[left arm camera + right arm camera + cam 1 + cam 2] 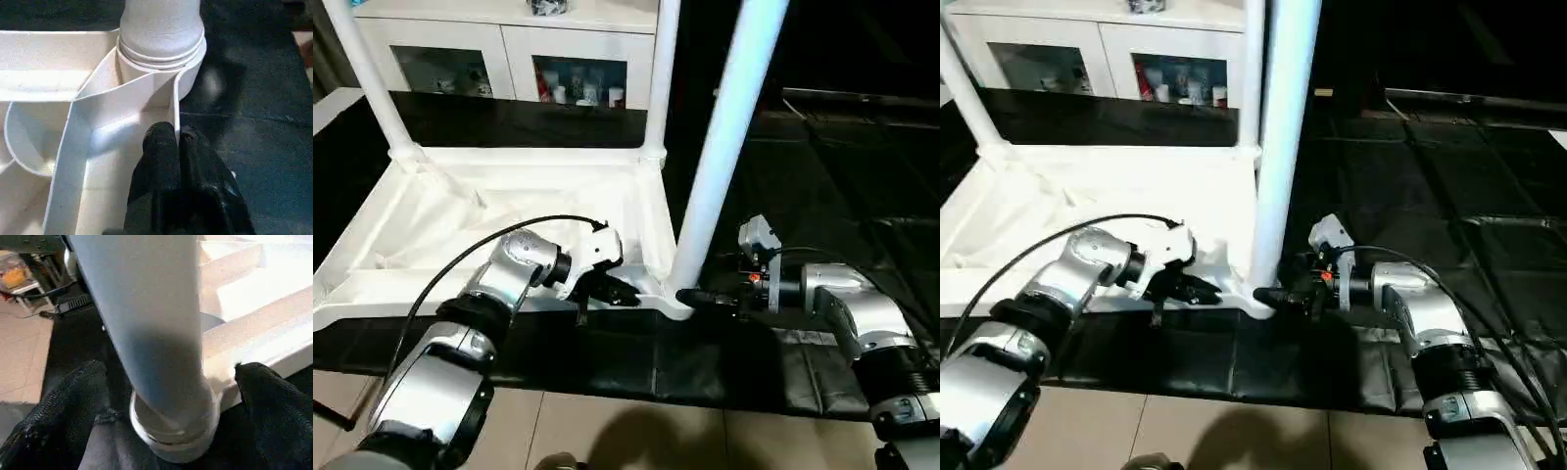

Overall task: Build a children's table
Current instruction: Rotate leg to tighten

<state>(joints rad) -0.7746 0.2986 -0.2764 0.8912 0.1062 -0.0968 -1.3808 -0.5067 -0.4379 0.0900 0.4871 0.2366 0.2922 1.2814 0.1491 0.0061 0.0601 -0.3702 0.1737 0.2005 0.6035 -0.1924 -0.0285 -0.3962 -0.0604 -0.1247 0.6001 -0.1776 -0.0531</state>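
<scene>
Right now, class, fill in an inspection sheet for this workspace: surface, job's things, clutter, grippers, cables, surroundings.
Surface: black mat over a tiled floor.
Job's things: table top lying underside up; three legs upright in corner sockets, nearest leg by the right arm.
Clutter: nothing seen.
Grippers: left gripper shut on a table top rib; right gripper open around the nearest leg's base.
Cables: black cable looping over the left forearm.
Surroundings: white cabinet with glass doors behind.

Support: black mat (607, 362), spread over a tiled floor (607, 431) that is exposed along the near edge. Laid directly on the mat: white table top (460, 215), turned underside up, ribs exposed, its near right corner socket (677, 294) pressed to the mat.
</scene>
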